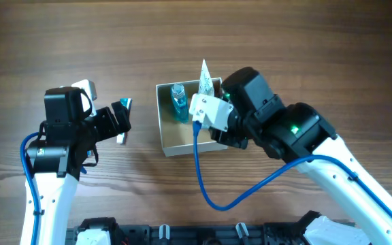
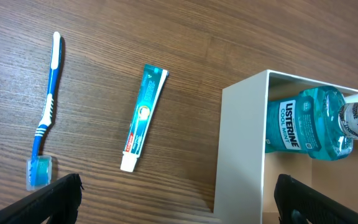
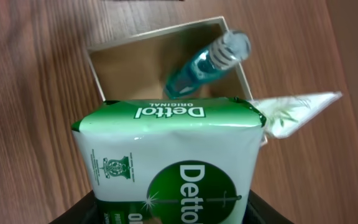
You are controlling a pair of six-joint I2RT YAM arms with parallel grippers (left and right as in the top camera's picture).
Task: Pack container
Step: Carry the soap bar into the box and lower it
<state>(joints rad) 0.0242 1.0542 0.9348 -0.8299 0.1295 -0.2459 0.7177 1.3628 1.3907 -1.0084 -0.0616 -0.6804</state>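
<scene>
Placing step: the right fingers (image 3: 73, 218) clamp the Dettol packet (image 3: 166, 143) over the container (image 3: 135, 68), which already holds the mouthwash bottle (image 3: 197, 68). Next, lower and release. The left fingers (image 2: 48, 199) are apart; toothpaste (image 2: 143, 118) and toothbrush (image 2: 47, 106) wait on the counter (image 2: 166, 37).

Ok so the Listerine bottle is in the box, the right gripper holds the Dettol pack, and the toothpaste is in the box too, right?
Not quite: the toothpaste lies outside the box, on the table near the toothbrush, as the left wrist view shows. The Listerine bottle is in the box and the right gripper holds the Dettol pack.
</scene>
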